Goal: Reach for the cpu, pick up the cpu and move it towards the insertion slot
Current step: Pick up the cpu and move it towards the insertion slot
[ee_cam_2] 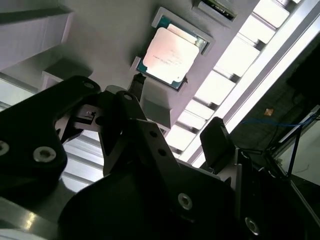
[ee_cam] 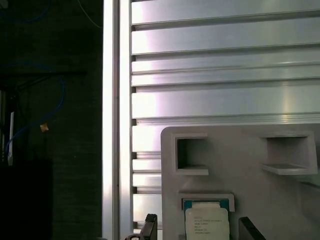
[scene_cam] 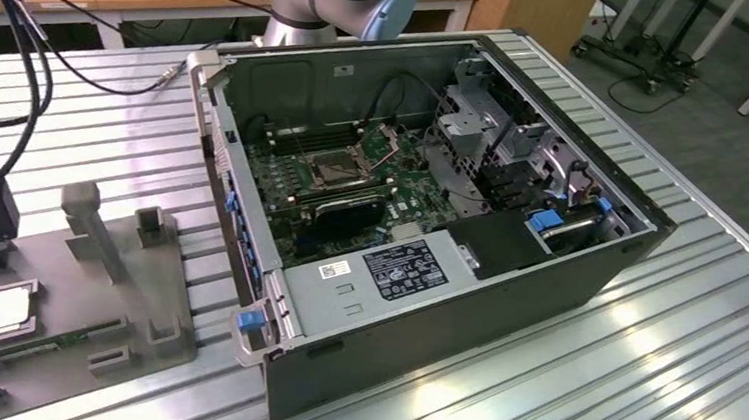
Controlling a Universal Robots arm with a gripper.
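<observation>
Silvery cpu seated in gray tray recess, black claw spread wide nearby — empty, touching nothing

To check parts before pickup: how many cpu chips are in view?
1. The cpu lies in a recess of the gray tray at the exterior view's left. Another could be hidden inside the computer case.

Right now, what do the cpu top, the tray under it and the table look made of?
cpu: silvery metal lid with a satin sheen, on a green board rim.
tray: matte gray with no glare, probably moulded or printed plastic.
table: bright ribbed metal with streaky reflections, likely aluminium extrusion.
</observation>
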